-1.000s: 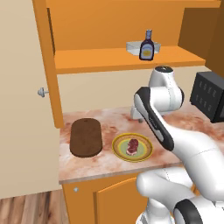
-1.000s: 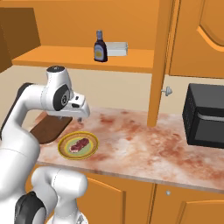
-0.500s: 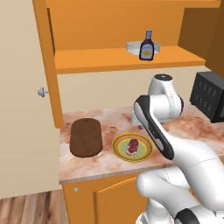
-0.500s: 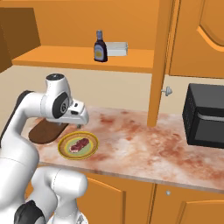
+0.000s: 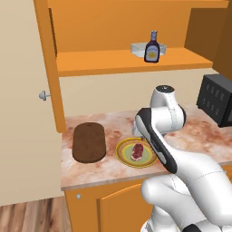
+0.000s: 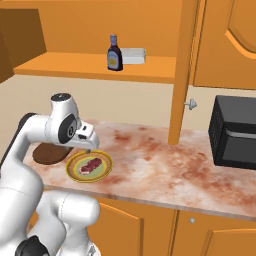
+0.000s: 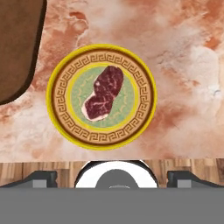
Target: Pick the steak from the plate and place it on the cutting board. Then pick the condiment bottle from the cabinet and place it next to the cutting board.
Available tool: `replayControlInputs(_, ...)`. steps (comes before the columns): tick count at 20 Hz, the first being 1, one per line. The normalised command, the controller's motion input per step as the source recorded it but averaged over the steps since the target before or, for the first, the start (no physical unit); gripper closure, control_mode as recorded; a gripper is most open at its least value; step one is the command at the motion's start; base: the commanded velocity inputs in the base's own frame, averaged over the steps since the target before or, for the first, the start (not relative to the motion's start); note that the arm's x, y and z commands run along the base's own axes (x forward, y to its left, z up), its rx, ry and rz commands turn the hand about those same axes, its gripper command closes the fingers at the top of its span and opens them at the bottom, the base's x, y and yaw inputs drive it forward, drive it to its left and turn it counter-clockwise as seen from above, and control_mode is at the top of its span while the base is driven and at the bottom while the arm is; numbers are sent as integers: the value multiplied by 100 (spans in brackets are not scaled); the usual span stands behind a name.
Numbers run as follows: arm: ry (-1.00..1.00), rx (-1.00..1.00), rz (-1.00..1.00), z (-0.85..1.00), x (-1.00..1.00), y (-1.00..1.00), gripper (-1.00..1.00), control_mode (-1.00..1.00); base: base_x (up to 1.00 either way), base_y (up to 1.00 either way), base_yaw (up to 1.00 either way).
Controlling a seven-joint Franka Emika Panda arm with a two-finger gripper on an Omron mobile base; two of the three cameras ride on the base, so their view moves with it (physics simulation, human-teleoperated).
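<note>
The jaws (image 7: pixel 112 175) are spread wide, with nothing held between them; their two dark tips are seen far apart at the lower edge of the hand view. They hang above the worktop (image 7: pixel 183 65), pointed straight down.

Directly ahead of the jaws, the plate (image 7: pixel 61 118) is seen flat on the worktop, its yellow-brown patterned rim ringing a pale green centre. The steak (image 7: pixel 104 92) lies on that centre, untouched and lying slantwise across the hand view. In the left base view the steak (image 5: pixel 137 152) is seen just beside the arm's lower link, on the plate (image 5: pixel 124 154); in the right base view the steak (image 6: pixel 90 165) and plate (image 6: pixel 75 170) sit just below the hand.

Beside the plate, to one side of the jaws, the cutting board (image 7: pixel 17 48) lies flat on the worktop, close to the plate but apart from it. It is seen as a dark oblong in the left base view (image 5: pixel 89 142).

Far above and beyond the jaws, the condiment bottle (image 5: pixel 152 47) stands upright on the shelf of the cabinet (image 5: pixel 127 61), with a clear tray (image 5: pixel 138 48) just behind it. A black appliance (image 6: pixel 235 131) is set well away on the worktop.
</note>
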Motion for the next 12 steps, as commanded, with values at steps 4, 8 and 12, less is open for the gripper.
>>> replayControlInputs(4, -1, 0, -6, -34, 0, 12, -100, -100, 0, 0, 0)
replayControlInputs(8, 0, 0, -7, -27, 0, 12, -100, -100, 0, 0, 0)
replayControlInputs(12, -3, 0, -7, -21, 1, 13, -100, -100, 0, 0, 0)
